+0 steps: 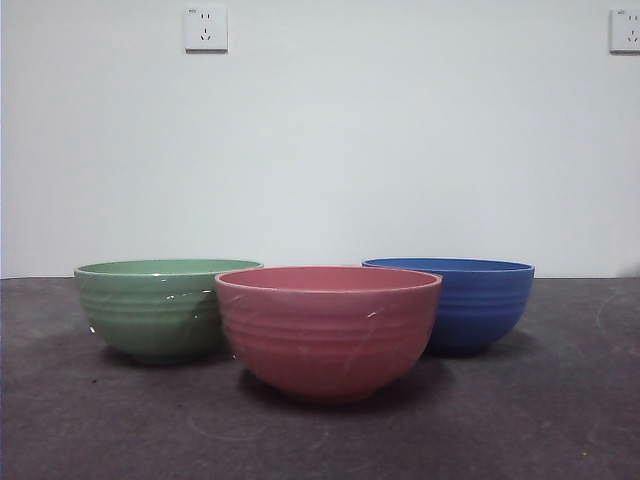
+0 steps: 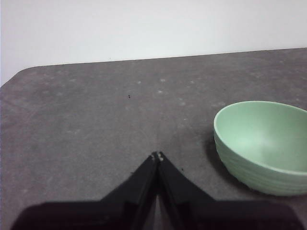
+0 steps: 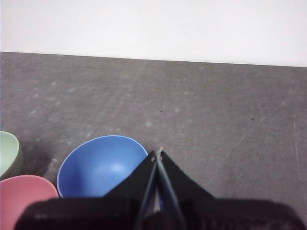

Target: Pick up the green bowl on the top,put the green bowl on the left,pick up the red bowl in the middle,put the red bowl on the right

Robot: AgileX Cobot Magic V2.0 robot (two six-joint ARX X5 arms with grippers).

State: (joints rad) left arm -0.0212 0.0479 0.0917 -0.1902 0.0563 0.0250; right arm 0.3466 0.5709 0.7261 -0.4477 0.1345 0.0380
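The green bowl [image 1: 160, 308] stands upright on the dark table at the left, empty; the left wrist view shows the green bowl [image 2: 263, 143] off to the side of my left gripper [image 2: 157, 155], which is shut and holds nothing. The red bowl [image 1: 328, 330] sits in front at the middle, nearest the camera, overlapping the green bowl's edge in the front view. In the right wrist view the red bowl [image 3: 24, 197] shows only partly. My right gripper [image 3: 157, 152] is shut, empty, raised above the table beside the blue bowl [image 3: 101, 165].
A blue bowl [image 1: 468, 304] stands at the right, behind the red one. The dark table [image 1: 560, 420] has bare surface at the front right and front left. A white wall with two sockets [image 1: 205, 29] closes the back.
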